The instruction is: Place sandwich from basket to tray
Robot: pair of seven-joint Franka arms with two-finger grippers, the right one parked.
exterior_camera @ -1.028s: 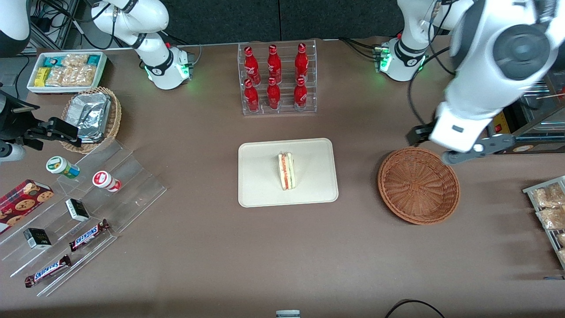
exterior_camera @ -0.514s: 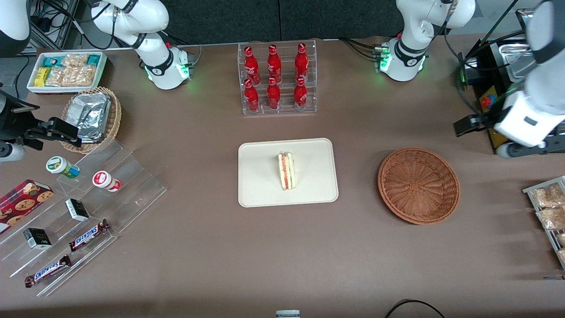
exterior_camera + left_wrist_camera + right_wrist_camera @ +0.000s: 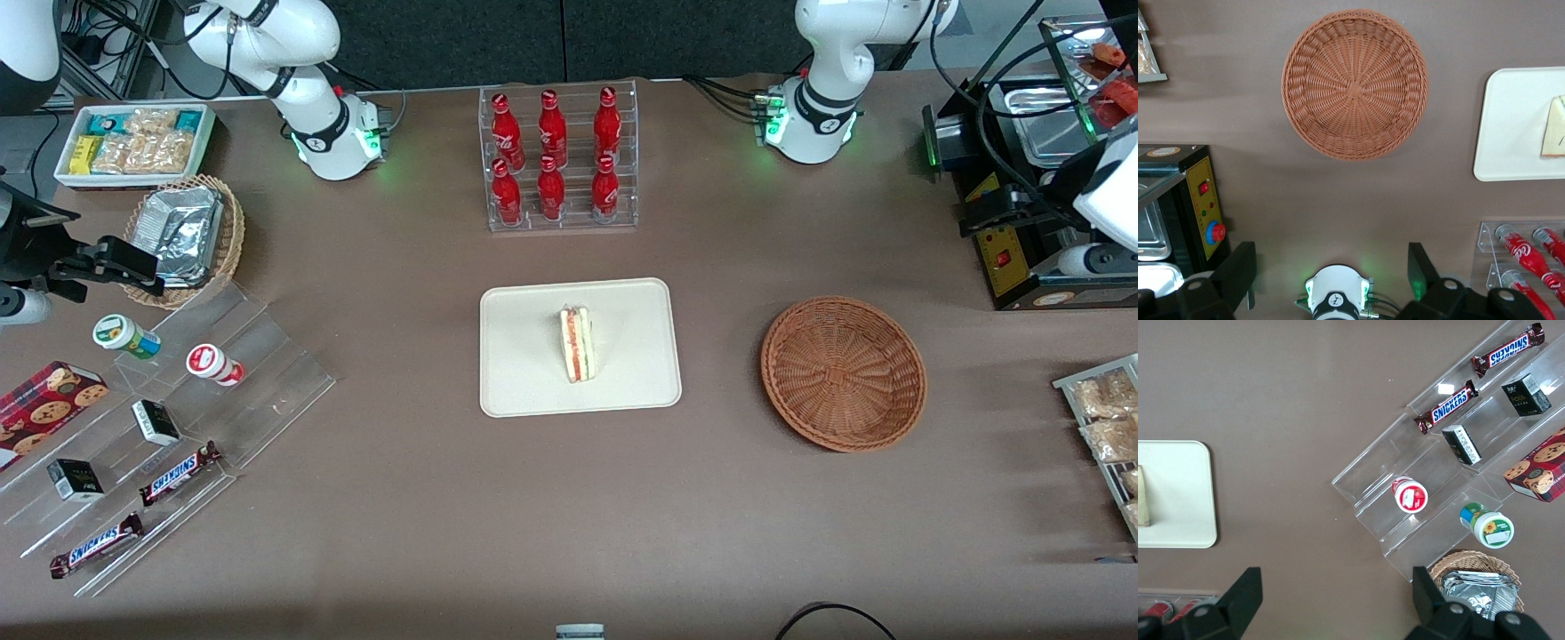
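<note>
The sandwich (image 3: 578, 344), a pale bread wedge with a red and green stripe, lies in the middle of the cream tray (image 3: 524, 382). The reddish-brown wicker basket (image 3: 843, 373) sits beside the tray, toward the working arm's end, with nothing in it. My left gripper (image 3: 1031, 240) is open and holds nothing. It hangs high over the black toaster oven at the working arm's end, farther from the front camera than the basket. The left wrist view shows its wide-apart fingers (image 3: 1238, 273), the basket (image 3: 1355, 83), the tray (image 3: 1511, 127) and a corner of the sandwich (image 3: 1555, 133).
A clear rack of red bottles (image 3: 558, 160) stands farther from the front camera than the tray. A black toaster oven (image 3: 1009, 258) and a rack of snack bags (image 3: 1107, 427) sit at the working arm's end. A stepped acrylic stand (image 3: 178, 391) and a foil-pack basket (image 3: 187, 236) sit at the parked arm's end.
My left gripper has moved from above the basket's rim out toward the working arm's end of the table, open throughout. The sandwich, tray and basket have not moved.
</note>
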